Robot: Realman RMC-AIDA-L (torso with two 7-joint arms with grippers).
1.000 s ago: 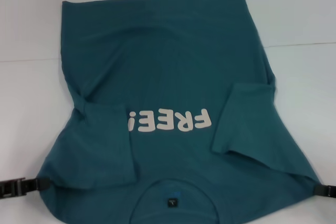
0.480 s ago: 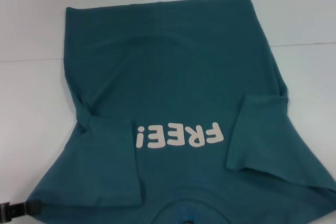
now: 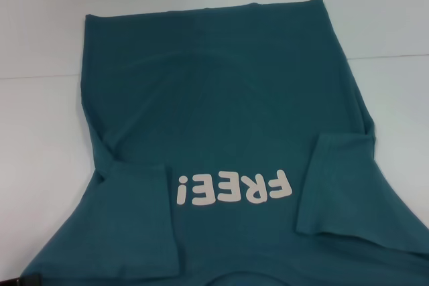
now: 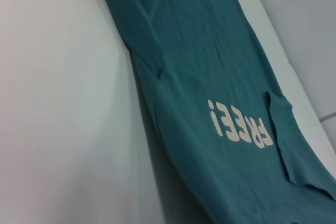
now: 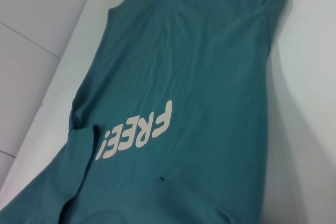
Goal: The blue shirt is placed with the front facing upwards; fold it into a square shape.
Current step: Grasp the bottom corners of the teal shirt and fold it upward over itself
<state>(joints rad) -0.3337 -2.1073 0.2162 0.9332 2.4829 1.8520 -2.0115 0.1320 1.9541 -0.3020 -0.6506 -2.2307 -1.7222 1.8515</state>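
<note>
Left claw [image 3: 20, 280] barely shows at the bench's near left corner, at the shoulder of the blue shirt [image 3: 221, 118]; whether it grips I cannot tell.
Right claw is out of sight. Shirt lies front up across the white bench [image 3: 40, 138], both sleeves [image 3: 338, 185] turned in over the chest beside the "FREE!" lettering [image 3: 233, 188], hem at the far edge, probably narrowed for a lengthwise fold.

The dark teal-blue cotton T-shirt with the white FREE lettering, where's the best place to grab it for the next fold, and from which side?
Probably the dark teal-blue cotton T-shirt is best pinched at its two near shoulder corners, one per side, coming in from the outer edges. Both short sleeves already lie folded inward over the chest, and those edges are lifted off the white table.
</note>
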